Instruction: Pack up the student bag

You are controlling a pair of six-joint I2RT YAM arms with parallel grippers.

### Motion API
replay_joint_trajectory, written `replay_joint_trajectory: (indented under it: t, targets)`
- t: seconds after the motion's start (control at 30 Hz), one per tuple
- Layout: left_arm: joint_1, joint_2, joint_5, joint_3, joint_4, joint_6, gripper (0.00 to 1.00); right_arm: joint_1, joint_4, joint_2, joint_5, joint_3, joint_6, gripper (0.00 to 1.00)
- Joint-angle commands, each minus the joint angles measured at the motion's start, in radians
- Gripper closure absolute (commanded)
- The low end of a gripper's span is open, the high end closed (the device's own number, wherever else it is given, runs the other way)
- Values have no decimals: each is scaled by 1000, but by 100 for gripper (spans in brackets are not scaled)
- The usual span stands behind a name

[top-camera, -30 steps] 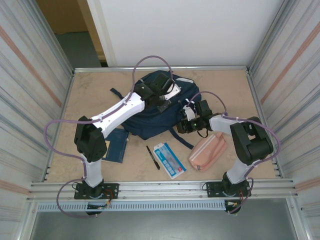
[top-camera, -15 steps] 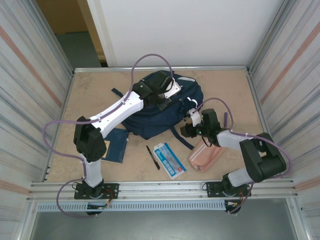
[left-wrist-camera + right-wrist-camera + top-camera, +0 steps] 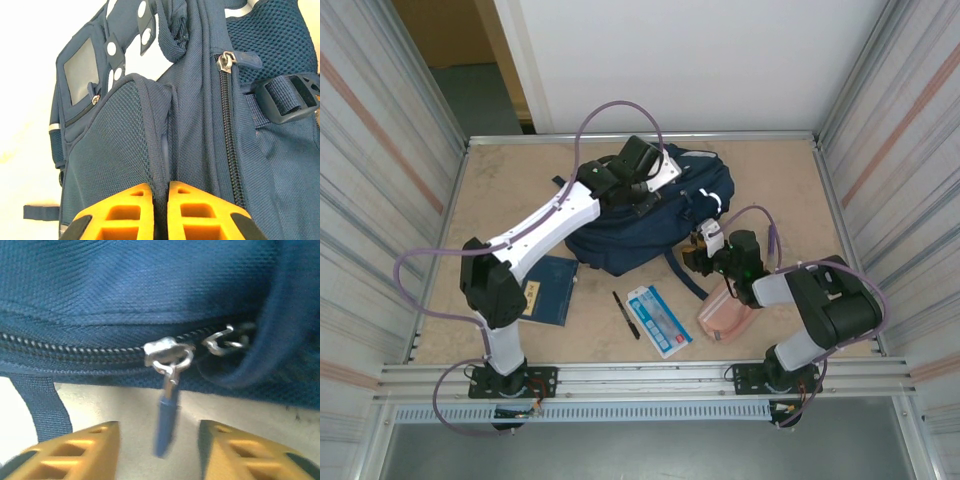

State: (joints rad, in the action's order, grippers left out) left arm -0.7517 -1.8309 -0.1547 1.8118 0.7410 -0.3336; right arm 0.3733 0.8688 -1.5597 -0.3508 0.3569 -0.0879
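Navy student bag (image 3: pixel 665 225), one, lies far-centre. Left gripper (image 3: pixel 161 200) pinches its mesh seam, fingers nearly together. Right gripper (image 3: pixel 160 442) gapes either side of one blurred zip pull (image 3: pixel 166 422), untouched. One pink pouch (image 3: pixel 723 318), partly hidden by the right arm.

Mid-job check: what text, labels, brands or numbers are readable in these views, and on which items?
No text can be read in these views.
Blue-and-white packet: printed markings, too small to read.
Student bag: white patches and stripes, no lettering visible.
Zipper pull: blurred, no marking readable.
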Motion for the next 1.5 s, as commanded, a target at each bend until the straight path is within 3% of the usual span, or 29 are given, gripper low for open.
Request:
replay_joint_trajectory:
  t: [0.0, 0.2, 0.43, 0.53, 0.63, 0.83, 1.1, 1.23, 1.47]
  targets:
    - [0, 102, 8, 17, -86, -34, 100, 19, 116, -41, 7, 5, -64, 72]
    - [0, 105, 19, 12, -90, -30, 100, 27, 152, -26, -41, -27, -102, 95]
    - [1, 95, 18, -2, -100, -24, 100, 29, 97, 79, -91, -73, -106, 100]
    - [0, 100, 30, -4, -97, -15, 100, 29, 50, 100, -125, -68, -113, 85]
    - [-1, 111, 46, -9, -89, -6, 100, 28, 51, 90, -116, -70, -100, 57]
    - [-3, 132, 88, -48, -80, 11, 100, -4, 66, 77, -35, -52, -8, 53]
    - [-5, 153, 91, -62, -68, 25, 100, -51, 70, 64, -19, -30, 68, 53]
    - [-9, 150, 101, -73, -70, 40, 100, -43, 47, 66, -114, -26, 3, 61]
    - [-10, 144, 104, -72, -75, 51, 100, -41, 37, 77, -199, -39, -42, 95]
